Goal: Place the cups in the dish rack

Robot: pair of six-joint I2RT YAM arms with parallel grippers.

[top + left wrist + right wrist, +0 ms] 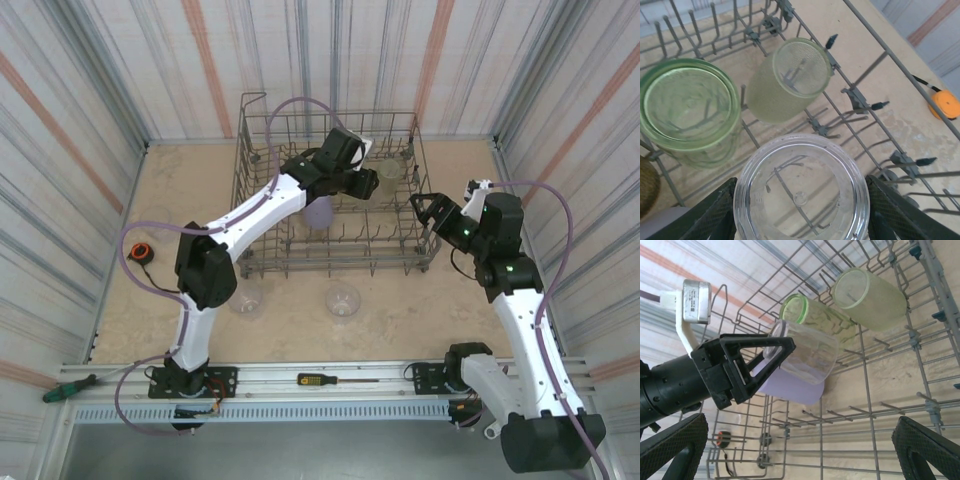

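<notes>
Two loose cups (pixel 343 300) stand on the surface (pixel 400 320) at 6 o'clock of the rack (pixel 330 114). The right tool (pixel 425 215) is spread, empty, at its 3 o'clock. Inside, the left tool (pixel 805 215) grasps a clear cup (pixel 801 192). A green cup (pixel 687 107) and a yellowish cup (pixel 790 80) lie beyond.

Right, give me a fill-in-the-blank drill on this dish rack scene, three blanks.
1. The left gripper holds a ___ cup over the dish rack.
2. The right gripper has its jaws ___.
3. In front of the rack, ___ cups sit on the table.
Missing words: clear; open; two.
</notes>
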